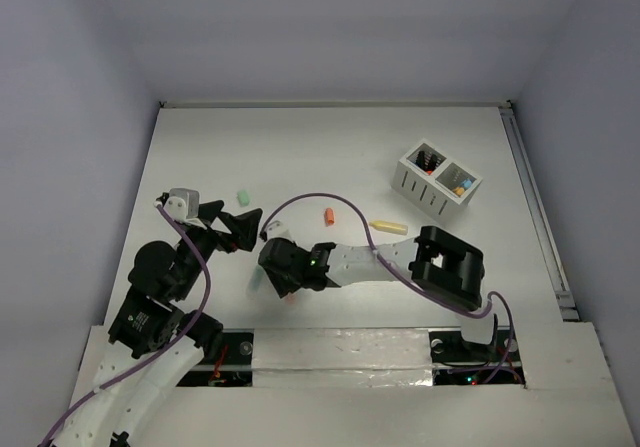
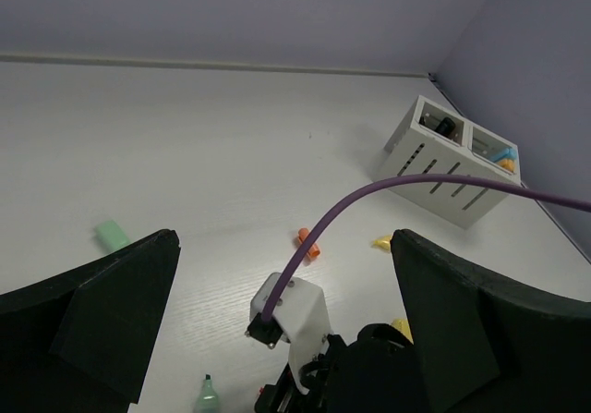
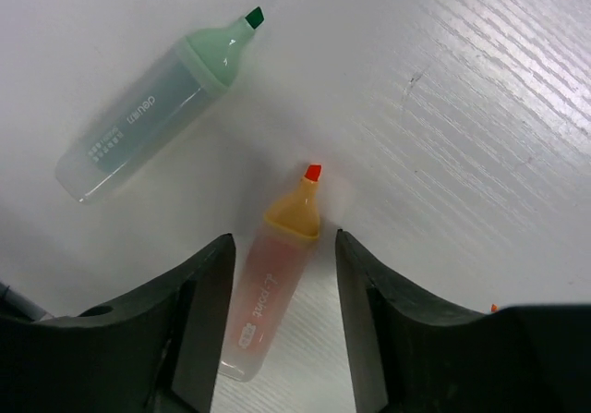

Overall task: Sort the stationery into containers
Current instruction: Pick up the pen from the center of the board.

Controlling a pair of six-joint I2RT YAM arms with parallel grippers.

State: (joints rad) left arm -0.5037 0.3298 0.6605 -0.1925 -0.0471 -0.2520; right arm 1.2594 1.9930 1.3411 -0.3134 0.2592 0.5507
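Parted jaws on both arms in the overhead view, nothing gripped. Reached across to the left half of the table [image 1: 330,157] and low over an orange highlighter, the right gripper [image 1: 278,287]; just behind it, the left gripper [image 1: 235,217]. Farther out: mint cap [image 1: 241,197], orange cap [image 1: 328,215] and yellow highlighter [image 1: 388,226]. Well apart toward the far right, the white divided box [image 1: 438,180], with some pieces in both compartments.

From the left wrist: fingers [image 2: 92,311] spread wide, framing the other arm's wrist camera [image 2: 291,311] and purple cable [image 2: 388,191]. No stationery held between them. Box off to the upper right.

From the right wrist: jaws closing, one to each side of an uncapped orange highlighter [image 3: 272,284], seemingly not yet touching it. Long axis nearly in line with the fingers, nib pointing away from the wrist and tilted slightly right. Hence a squeeze across the barrel's narrow width on closing, judged a good line-up. Beside it, up and to the left and outside the jaws, the mint highlighter, slanted with its green nib toward the upper right. Clearly the right arm's pick: astride the orange one, with the left arm empty and off target. Probably only a short drop and a squeeze needed, then a long carry right to the box.
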